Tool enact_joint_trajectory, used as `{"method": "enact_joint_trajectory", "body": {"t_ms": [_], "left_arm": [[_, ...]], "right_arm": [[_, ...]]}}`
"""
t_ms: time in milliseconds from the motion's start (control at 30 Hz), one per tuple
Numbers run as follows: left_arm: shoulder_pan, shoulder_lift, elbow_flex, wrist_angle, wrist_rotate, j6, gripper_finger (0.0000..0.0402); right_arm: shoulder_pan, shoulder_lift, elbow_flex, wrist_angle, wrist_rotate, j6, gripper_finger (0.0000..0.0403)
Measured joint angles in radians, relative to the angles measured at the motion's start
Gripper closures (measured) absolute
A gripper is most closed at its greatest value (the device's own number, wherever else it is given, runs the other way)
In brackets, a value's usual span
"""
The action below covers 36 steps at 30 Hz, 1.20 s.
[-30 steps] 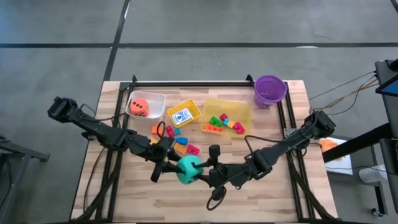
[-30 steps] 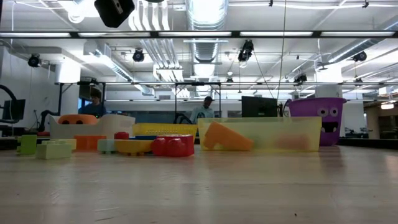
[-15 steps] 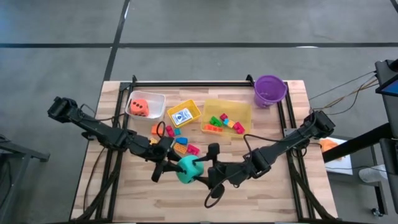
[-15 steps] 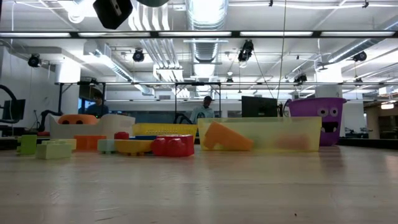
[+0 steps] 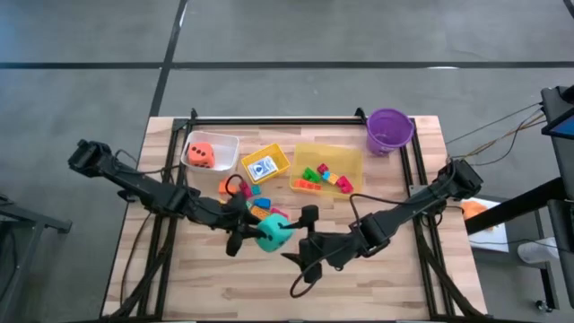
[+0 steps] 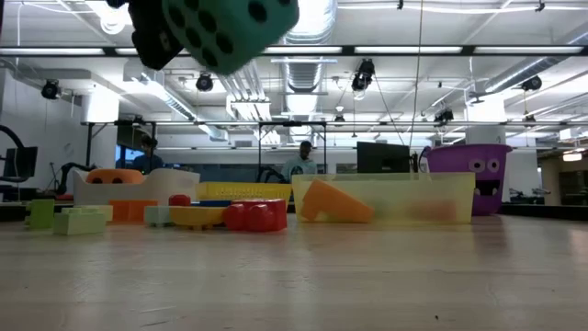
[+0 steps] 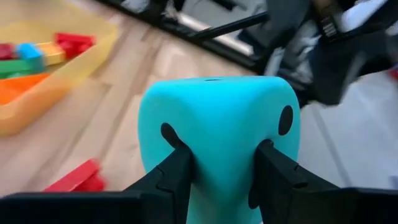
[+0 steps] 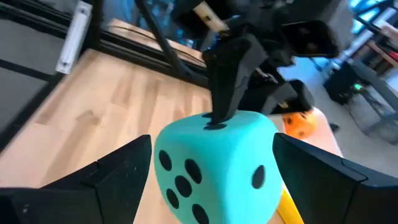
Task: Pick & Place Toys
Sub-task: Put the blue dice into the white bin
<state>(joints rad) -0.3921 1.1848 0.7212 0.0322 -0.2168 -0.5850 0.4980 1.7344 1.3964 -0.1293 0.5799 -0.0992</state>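
Teal die (image 5: 273, 231) | held off the table (image 5: 395, 278) in left pincer (image 7: 219, 180), fingers pinched on its sides | right pincer (image 5: 296, 251) spread wide, gripping nothing | orange die (image 5: 203, 153) seen binned, several bricks (image 5: 325, 175) in yellow bin (image 5: 354, 154) | loose bricks (image 5: 256, 205) left to sort

No readable words, brand names or numbers appear in any view. The small blue-white card box (image 5: 264, 165) carries a printed design too small to make out. The teal die (image 5: 273, 231) shows black dots only: five on one face and a single dot on another. The orange die (image 5: 202, 155) shows dark dots, too small to count.
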Motion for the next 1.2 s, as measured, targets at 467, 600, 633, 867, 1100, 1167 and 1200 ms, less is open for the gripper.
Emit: {"method": "enact_joint_trajectory", "body": {"t_ms": [467,600,633,867,1100,1167,1200], "left_arm": [[0.135,-0.136,0.001,-0.285,-0.071,-0.025,0.0296],[0.195,-0.198,0.001,-0.401,-0.079,-0.026,0.0305],[0.212,-0.212,0.001,-0.428,-0.081,-0.030,0.0309],[0.322,-0.302,0.006,-0.594,-0.082,-0.040,0.0324],[0.372,-0.294,0.094,-0.770,-0.115,-0.017,0.0341],[0.371,-0.277,0.112,-0.803,-0.108,-0.014,0.0353],[0.371,-0.269,0.120,-0.821,-0.109,-0.014,0.0359]], "right_arm": [[0.009,-0.003,-0.004,-0.174,0.025,0.210,0.0071],[0.015,-0.003,-0.018,-0.190,0.024,0.258,0.0071],[0.015,-0.003,-0.021,-0.190,0.024,0.264,0.0071],[0.021,-0.004,-0.054,-0.196,0.025,0.314,0.0071],[0.021,-0.004,-0.099,-0.189,0.051,0.375,0.0071],[0.022,-0.004,-0.103,-0.189,0.051,0.381,0.0071],[0.023,-0.004,-0.103,-0.189,0.051,0.381,0.0071]]}}
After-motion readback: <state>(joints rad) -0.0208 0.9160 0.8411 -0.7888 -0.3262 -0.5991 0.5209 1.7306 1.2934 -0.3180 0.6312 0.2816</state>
